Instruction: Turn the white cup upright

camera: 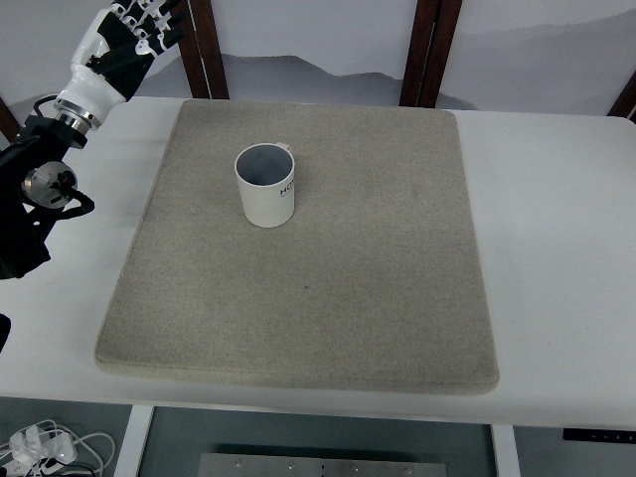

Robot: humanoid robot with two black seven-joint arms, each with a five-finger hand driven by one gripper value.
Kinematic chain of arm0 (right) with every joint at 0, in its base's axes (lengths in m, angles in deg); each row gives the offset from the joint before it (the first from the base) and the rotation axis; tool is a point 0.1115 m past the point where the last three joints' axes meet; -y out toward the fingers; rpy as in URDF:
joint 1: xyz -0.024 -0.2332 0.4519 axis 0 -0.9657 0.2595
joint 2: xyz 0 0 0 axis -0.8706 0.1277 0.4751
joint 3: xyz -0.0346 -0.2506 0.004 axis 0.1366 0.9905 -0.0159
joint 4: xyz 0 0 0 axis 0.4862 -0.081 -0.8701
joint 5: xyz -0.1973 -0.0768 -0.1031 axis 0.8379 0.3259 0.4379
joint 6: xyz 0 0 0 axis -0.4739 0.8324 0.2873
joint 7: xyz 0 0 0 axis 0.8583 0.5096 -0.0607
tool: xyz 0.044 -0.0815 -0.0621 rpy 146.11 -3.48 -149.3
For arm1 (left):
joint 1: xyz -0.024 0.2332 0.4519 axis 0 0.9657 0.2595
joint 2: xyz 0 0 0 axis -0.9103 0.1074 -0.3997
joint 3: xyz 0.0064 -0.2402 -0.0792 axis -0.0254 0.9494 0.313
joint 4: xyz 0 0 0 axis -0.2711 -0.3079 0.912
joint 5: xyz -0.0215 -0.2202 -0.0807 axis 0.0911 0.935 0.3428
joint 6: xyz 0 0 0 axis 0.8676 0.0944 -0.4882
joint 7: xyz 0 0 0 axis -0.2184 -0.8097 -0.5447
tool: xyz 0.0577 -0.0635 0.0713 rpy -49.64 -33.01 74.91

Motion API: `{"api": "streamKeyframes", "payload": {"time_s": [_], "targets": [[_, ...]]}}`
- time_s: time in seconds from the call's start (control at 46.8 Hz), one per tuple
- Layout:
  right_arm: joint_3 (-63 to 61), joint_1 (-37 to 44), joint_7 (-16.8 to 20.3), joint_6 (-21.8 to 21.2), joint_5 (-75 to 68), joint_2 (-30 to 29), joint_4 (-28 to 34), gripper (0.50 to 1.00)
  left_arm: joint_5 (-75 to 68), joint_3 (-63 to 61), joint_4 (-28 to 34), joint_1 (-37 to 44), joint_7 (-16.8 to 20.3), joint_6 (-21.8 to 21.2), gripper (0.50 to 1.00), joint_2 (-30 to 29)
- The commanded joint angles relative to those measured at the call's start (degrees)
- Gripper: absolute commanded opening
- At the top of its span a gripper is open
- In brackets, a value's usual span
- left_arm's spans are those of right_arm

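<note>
Top view, cup: the white cup point(266, 185) stands on its base with the open mouth facing up, so the grey inside shows; some dark print runs down its side, too small to read.
Top view, cup's place: it sits on the grey mat point(298, 298), in the far left part of it, well clear of every edge.
Top view, mat: a large felt-like pad lying flat on the white table point(556, 248), covering most of the middle. Its soft surface probably serves to keep the cup from sliding or knocking hard when turned.
Top view, left hand: the left hand point(124, 40) is raised over the table's far left corner, well apart from the cup, with its arm coming in along the left edge.
Top view, hand's state: the fingers are stretched out and loosely spread, gripping nothing; the hand looks released.
Top view, why it hangs there: judged from the gap between hand and cup, the hand is out of the work area, leaving the cup free to stand alone.
Top view, right arm: nothing of it shows.
Top view, task progress: since the cup's mouth points up and nothing touches it, the flip looks done.
Top view, risk: little; the cup stands level, far from the table's edge.
Top view, floor: white cables point(50, 447) lie below the near left corner.
</note>
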Motion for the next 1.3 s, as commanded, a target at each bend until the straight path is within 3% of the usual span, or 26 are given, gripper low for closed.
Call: {"api": "streamKeyframes", "payload": {"time_s": [0.0,0.064,0.171,0.32,0.449,0.769,1.047,1.282], "targets": [[0.0,0.0,0.0,0.0,0.0,0.0,0.0,0.952,6.9,0.1,0.0,-0.1,0.0,0.1,1.000,0.0],[0.0,0.0,0.0,0.0,0.0,0.0,0.0,0.952,11.5,0.1,0.1,-0.2,-3.0,-0.1,1.000,0.1],[-0.4,0.0,0.0,-0.2,-0.1,0.0,0.0,0.952,19.0,0.2,0.2,-0.6,-11.1,-1.6,1.000,0.1],[-0.2,0.0,0.0,-0.4,-0.2,0.0,0.1,0.952,26.8,0.2,1.1,-1.5,-21.9,-10.0,1.000,0.5],[-0.2,-0.1,0.0,-0.4,-0.3,0.0,0.0,0.952,28.3,1.0,1.2,-2.1,-25.9,-13.4,1.000,1.1],[-0.1,-0.3,-0.1,-0.5,-0.2,0.0,0.1,0.952,29.2,14.1,5.7,-1.7,-31.3,-13.2,1.000,7.0],[-0.5,-0.3,-0.3,-0.5,-0.3,0.0,0.1,0.952,29.5,14.6,5.8,-1.7,-31.2,-12.7,1.000,11.7],[-0.6,-0.2,-0.3,-0.6,-0.4,0.0,0.2,0.952,29.4,15.7,5.8,-1.9,-30.9,-12.7,1.000,12.3]]}}
